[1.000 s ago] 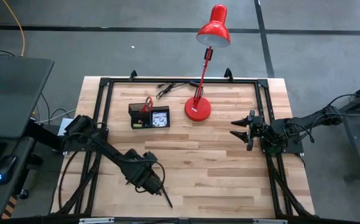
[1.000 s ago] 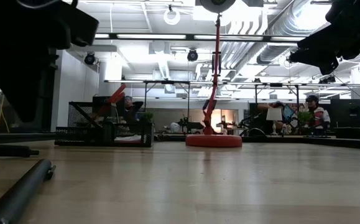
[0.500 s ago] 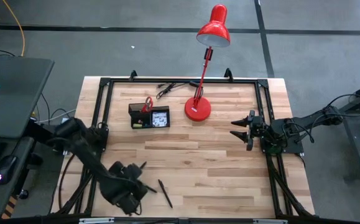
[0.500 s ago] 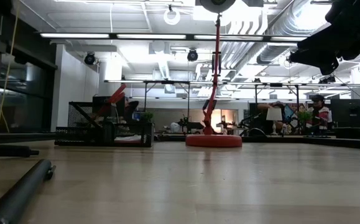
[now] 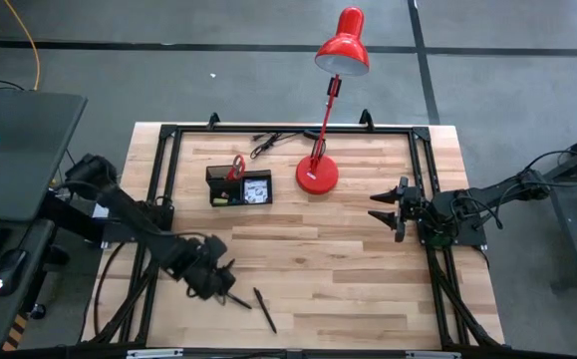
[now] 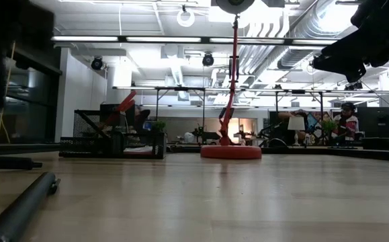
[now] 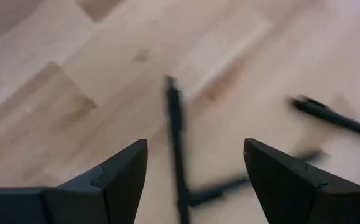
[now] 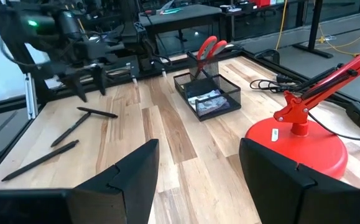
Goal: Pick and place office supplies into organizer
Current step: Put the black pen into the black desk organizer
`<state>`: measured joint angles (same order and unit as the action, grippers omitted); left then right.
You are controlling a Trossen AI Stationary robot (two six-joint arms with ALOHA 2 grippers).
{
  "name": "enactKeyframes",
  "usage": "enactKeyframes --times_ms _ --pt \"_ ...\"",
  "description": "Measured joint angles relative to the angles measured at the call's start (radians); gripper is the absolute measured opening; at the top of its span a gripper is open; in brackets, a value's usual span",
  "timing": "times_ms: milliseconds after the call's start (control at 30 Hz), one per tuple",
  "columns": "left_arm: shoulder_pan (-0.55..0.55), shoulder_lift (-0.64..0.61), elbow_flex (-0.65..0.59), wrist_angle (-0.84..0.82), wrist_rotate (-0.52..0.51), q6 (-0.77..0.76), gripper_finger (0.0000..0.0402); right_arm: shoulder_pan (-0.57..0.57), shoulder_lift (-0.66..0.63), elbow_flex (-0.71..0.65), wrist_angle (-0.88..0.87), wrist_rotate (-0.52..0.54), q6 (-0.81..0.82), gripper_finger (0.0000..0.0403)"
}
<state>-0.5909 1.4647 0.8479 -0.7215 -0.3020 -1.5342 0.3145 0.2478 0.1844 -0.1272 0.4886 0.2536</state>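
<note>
The black mesh organizer (image 5: 239, 186) sits near the table's (image 5: 368, 289) far edge, left of centre, with red-handled scissors (image 5: 236, 166) upright in its cup. Black pens (image 5: 264, 310) lie loose near the front edge. The left gripper (image 5: 224, 286) hovers spread and empty just beside them. The right gripper (image 5: 385, 207) waits spread, empty, at the right edge, beyond the red lamp (image 5: 318, 176).

black pens (image 8: 74, 127); red-handled scissors (image 8: 207, 51); black mesh organizer (image 8: 206, 94); red lamp (image 5: 326, 100); light wood table (image 5: 348, 269).
</note>
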Motion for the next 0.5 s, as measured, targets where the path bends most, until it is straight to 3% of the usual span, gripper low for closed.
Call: enactKeyframes --times_ms 500 --pt "0.074 0.061 -0.021 0.031 0.049 0.057 0.0276 0.000 0.001 0.000 -0.012 0.001 0.000 0.0216"
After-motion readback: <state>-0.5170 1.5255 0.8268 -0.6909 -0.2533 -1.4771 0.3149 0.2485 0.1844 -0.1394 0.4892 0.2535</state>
